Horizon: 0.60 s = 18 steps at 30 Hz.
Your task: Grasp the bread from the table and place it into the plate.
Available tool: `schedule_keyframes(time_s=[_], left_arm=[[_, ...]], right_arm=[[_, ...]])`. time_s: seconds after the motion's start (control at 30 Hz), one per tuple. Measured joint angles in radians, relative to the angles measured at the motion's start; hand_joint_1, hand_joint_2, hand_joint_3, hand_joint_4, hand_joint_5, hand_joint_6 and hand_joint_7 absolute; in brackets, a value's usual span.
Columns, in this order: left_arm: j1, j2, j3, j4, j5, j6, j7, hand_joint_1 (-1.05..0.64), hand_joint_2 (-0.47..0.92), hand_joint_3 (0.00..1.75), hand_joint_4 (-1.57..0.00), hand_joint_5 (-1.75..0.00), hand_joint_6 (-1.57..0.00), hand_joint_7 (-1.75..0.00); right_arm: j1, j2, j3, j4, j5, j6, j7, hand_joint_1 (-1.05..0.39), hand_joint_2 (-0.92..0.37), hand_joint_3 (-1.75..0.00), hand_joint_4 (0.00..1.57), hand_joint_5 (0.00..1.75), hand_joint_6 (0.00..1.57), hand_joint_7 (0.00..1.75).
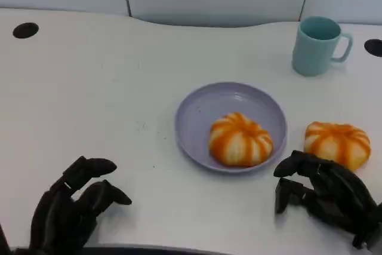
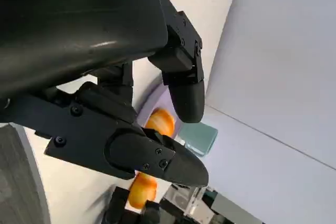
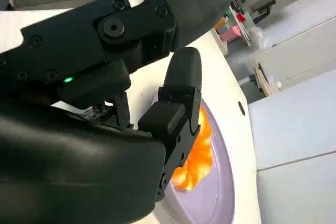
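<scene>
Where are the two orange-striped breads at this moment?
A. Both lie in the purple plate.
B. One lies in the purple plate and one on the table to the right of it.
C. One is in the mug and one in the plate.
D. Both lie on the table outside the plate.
B: one bread lies in the purple plate, and the other bread lies on the table to its right, just beyond the right hand.

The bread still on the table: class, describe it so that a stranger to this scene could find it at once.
Start at the lilac plate in the middle of the white table. Just off the plate's right rim, on the bare tabletop, lies an orange-and-white striped bread roll, right in front of the right hand. Its twin lies inside the plate; this one does not.
</scene>
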Motion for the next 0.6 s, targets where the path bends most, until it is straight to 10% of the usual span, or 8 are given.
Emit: schedule_keyframes(time_s=[0.6], left_arm=[[-0.028, 0.013, 0.002, 0.048, -0.002, -0.007, -0.006, -0.78, 0.92, 0.06, -0.44, -1.74, -0.48, -1.3]], right_arm=[[0.003, -0.002, 0.0, -0.001, -0.001, -0.008, -0.006, -0.53, -0.92, -0.11, 0.65, 1.57, 0.77, 0.91]])
